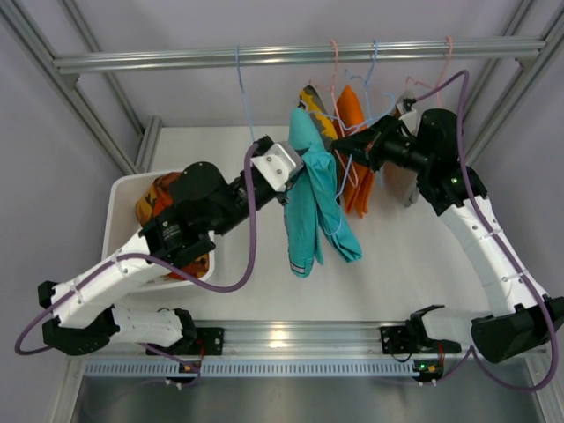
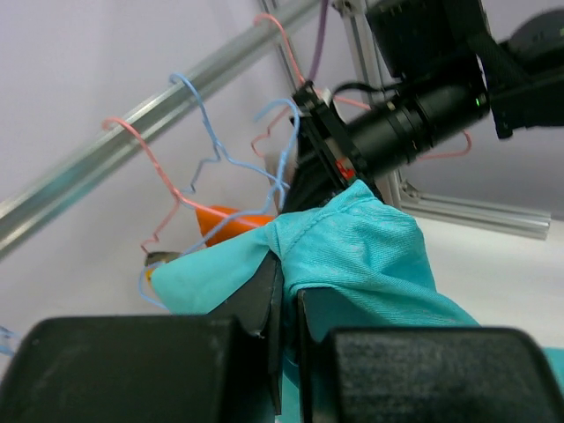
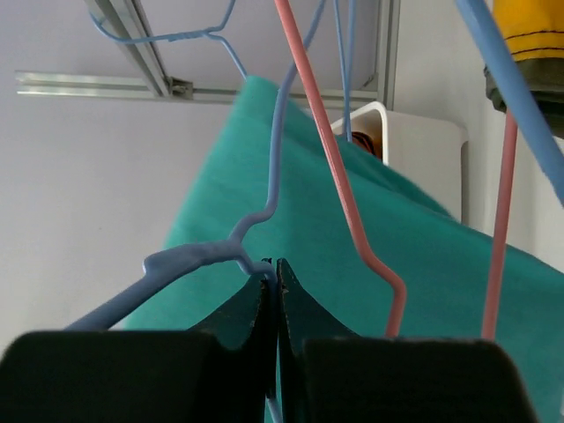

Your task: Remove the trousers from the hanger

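The teal trousers (image 1: 313,198) hang from a blue wire hanger (image 1: 339,189) below the rail. My left gripper (image 1: 284,169) is shut on their upper edge; in the left wrist view its jaws (image 2: 289,286) pinch a fold of the teal cloth (image 2: 370,251). My right gripper (image 1: 350,148) is shut on the blue hanger's wire; in the right wrist view the wire (image 3: 194,263) bends into the closed fingertips (image 3: 274,269) in front of the teal cloth (image 3: 414,264). The patterned orange trousers (image 1: 157,201) lie in the white bin (image 1: 119,207), partly hidden by my left arm.
The metal rail (image 1: 300,55) crosses the back and carries several blue and pink wire hangers (image 1: 374,66). An orange garment (image 1: 357,159) and a yellow-patterned one (image 1: 313,101) hang behind the teal trousers. A pink hanger (image 3: 348,203) crosses close to my right fingertips.
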Robot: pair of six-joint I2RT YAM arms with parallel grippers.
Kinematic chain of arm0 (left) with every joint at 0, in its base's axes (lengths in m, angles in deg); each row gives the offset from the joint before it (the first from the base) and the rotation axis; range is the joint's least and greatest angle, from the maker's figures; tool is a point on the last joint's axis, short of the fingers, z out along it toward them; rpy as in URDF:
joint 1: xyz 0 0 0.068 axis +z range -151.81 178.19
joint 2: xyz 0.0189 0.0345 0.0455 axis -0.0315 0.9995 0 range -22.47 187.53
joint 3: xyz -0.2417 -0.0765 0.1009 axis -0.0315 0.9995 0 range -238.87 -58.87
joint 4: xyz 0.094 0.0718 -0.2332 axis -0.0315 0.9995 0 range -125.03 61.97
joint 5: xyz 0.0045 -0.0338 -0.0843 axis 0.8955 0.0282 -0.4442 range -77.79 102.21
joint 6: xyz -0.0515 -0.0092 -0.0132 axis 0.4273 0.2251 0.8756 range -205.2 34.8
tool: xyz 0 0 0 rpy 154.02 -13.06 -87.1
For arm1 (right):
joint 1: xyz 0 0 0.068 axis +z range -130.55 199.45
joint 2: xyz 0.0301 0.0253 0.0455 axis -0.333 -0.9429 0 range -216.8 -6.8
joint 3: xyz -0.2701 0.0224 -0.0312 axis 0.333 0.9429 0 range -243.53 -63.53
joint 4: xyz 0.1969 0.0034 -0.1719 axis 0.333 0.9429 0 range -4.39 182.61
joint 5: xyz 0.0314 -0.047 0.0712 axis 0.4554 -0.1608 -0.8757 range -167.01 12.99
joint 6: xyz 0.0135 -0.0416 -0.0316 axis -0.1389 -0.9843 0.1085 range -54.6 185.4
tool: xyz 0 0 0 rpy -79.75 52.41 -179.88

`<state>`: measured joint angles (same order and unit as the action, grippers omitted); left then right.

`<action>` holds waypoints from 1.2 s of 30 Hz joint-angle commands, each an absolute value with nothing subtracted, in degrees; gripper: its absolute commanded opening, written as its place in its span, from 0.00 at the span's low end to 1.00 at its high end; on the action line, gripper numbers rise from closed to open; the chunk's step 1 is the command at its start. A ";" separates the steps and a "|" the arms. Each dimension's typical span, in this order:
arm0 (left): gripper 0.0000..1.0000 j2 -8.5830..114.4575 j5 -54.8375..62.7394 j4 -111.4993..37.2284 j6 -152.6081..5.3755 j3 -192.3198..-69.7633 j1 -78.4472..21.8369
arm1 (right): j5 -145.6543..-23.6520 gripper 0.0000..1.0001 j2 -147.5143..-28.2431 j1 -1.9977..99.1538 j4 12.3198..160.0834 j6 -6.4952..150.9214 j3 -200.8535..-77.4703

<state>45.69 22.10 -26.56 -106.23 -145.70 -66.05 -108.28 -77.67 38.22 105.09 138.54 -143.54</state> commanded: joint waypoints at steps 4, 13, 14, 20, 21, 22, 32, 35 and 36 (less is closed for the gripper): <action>0.00 44.06 23.37 -40.47 -113.40 -155.72 -66.23 | -108.74 0.00 -73.16 37.73 102.39 132.20 -141.23; 0.00 47.92 25.04 -48.83 -122.45 -168.09 -66.05 | -110.94 0.00 -70.17 39.31 98.97 128.07 -136.92; 0.00 49.06 25.39 -49.53 -122.98 -169.25 -66.05 | -111.02 0.00 -69.99 39.49 98.88 127.80 -136.74; 0.00 50.74 27.24 -52.61 -127.38 -175.32 -63.42 | -112.87 0.00 -68.41 39.93 97.74 126.05 -135.16; 0.00 50.48 27.76 -52.96 -127.30 -175.59 -62.20 | -113.13 0.00 -68.41 39.93 97.65 125.78 -135.16; 0.00 50.13 28.20 -53.05 -126.69 -175.33 -60.79 | -113.40 0.00 -67.97 39.93 97.56 125.61 -135.07; 0.00 32.83 29.09 -45.41 -118.17 -161.89 -33.99 | -115.42 0.00 -66.57 40.63 93.26 122.97 -135.16; 0.00 27.20 28.82 -39.44 -116.15 -158.29 -28.10 | -115.68 0.00 -65.78 40.90 91.59 121.48 -135.42; 0.00 25.88 29.35 -36.47 -115.87 -157.15 -26.69 | -115.95 0.00 -65.69 41.07 91.23 121.21 -135.60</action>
<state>31.62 30.32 -36.07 -118.95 -158.00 -29.95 -114.44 -67.70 39.90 98.14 123.81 -134.77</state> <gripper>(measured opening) 0.062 0.007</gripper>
